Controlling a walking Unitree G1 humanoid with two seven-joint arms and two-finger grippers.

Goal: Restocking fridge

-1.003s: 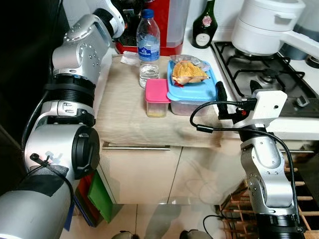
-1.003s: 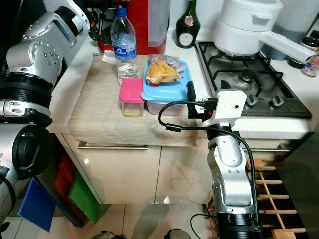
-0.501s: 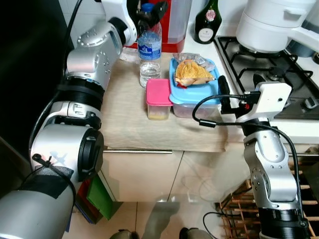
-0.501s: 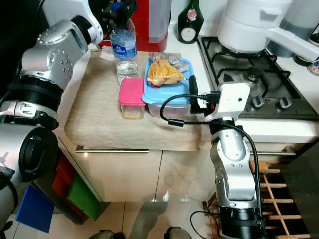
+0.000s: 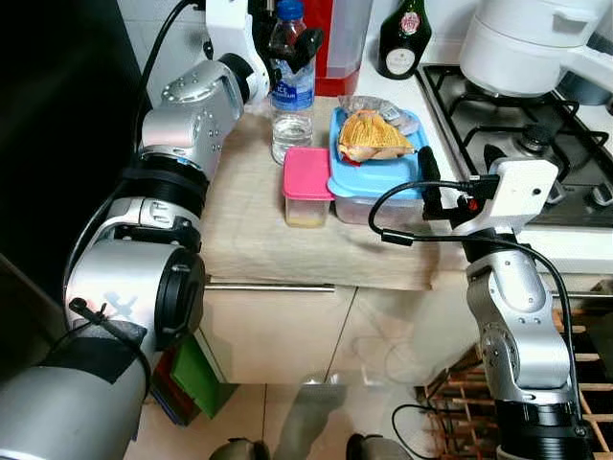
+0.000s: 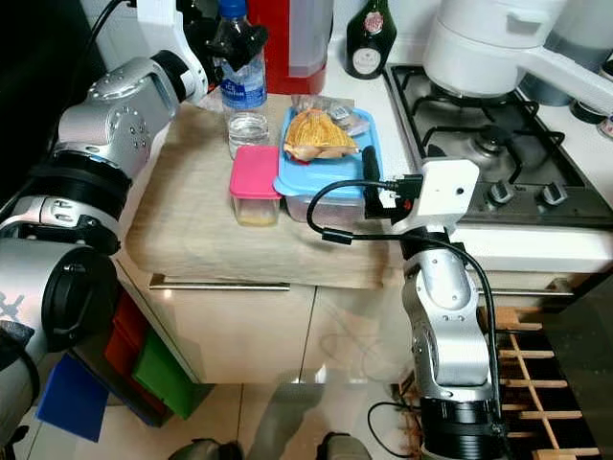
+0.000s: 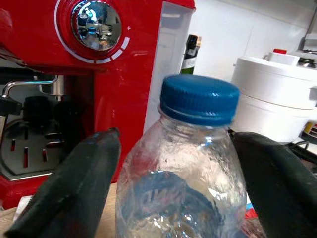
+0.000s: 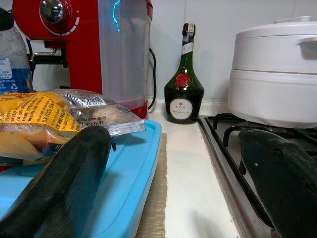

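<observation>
Clear plastic water bottle (image 5: 291,81) stands upright (blue cap up), left tool (image 7: 173,168) spread around its neck.

The left arm (image 5: 163,192) is built of bulky brushed-silver shells with round bolt heads, joined by ribbed black rings and a black disc-shaped cap at its lower joint. At seven o'clock in the left eye view its lowest segment wears dark grey tape cinched by a black cable tie, with a faint printed mark beside it. The right arm (image 5: 512,335) is slimmer, silver with black joint bands, topped by a white boxy wrist housing (image 5: 517,187) carrying a small red spot. A black cable (image 5: 402,216) loops out from that housing toward nine o'clock. Each arm's fingers (image 7: 74,193) are long, matte black and rounded.
</observation>
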